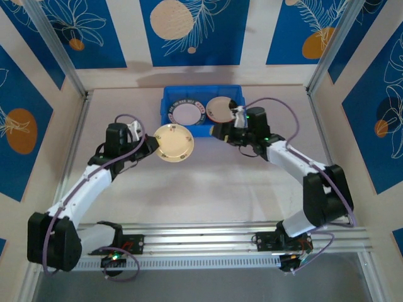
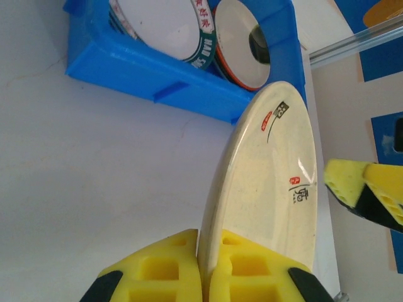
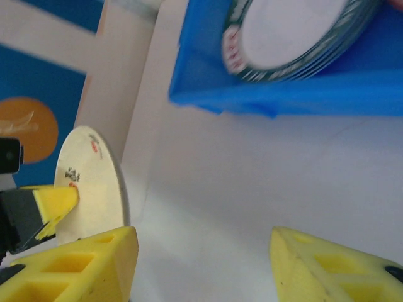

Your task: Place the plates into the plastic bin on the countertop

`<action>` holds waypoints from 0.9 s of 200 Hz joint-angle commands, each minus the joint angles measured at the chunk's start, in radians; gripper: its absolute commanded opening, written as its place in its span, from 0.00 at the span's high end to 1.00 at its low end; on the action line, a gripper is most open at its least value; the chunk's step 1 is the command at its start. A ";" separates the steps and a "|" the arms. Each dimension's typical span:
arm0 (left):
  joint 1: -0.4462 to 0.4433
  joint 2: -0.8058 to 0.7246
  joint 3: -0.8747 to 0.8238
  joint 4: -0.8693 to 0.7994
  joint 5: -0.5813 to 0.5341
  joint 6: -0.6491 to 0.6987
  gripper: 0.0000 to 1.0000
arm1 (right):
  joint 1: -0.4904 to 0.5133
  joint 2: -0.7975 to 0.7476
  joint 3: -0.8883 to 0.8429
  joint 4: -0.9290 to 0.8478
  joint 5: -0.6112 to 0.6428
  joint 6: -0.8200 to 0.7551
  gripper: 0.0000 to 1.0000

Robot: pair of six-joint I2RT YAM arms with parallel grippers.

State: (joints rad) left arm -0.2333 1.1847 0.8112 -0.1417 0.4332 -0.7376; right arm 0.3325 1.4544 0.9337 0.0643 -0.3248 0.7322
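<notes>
Cream plate (image 1: 174, 143) pinched at its left rim between the yellow pads of the left end effector (image 1: 153, 141), clamped tight on it. Face turned up toward the overhead view, just in front of the near wall of the plastic bin (image 1: 167, 107), toward the left half of the bin. Gripped by the rim, seemingly, because a flat plate offers no other hold. Probably carried this way to clear that near wall and go in from above. Lifted clear of the surface.

Inside the bin at the left, a green-rimmed plate (image 1: 187, 113) topping a small stack. To its right, also inside the bin, an orange-rimmed plate (image 1: 220, 109), likely set apart because the stack takes up the left side.

Just in front of the bin's right half, the right end effector (image 1: 221, 131), jaws apart with nothing between them. Pointed leftward, on the move and leaving the way into the bin free.

Beneath the bin, a pale, smooth table (image 1: 208, 182) with faint hairline marks. Behind and to both sides of the bin, blue floral wall panels (image 1: 189, 31). Well in front of the bin, an aluminium rail (image 1: 239, 236) carrying both arm bases
</notes>
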 commanded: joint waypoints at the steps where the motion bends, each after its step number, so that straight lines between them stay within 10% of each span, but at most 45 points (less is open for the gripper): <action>1: -0.018 0.072 0.116 0.044 0.002 0.028 1.00 | -0.045 -0.098 -0.040 -0.029 0.128 0.039 0.42; 180: -0.190 1.173 1.220 0.036 0.041 -0.068 1.00 | -0.231 -0.266 -0.027 -0.269 0.166 0.074 0.47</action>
State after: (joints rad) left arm -0.4118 2.2948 1.9518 -0.1219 0.4454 -0.7620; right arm 0.1036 1.2263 0.8677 -0.1463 -0.1768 0.8139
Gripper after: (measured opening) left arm 0.081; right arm 0.533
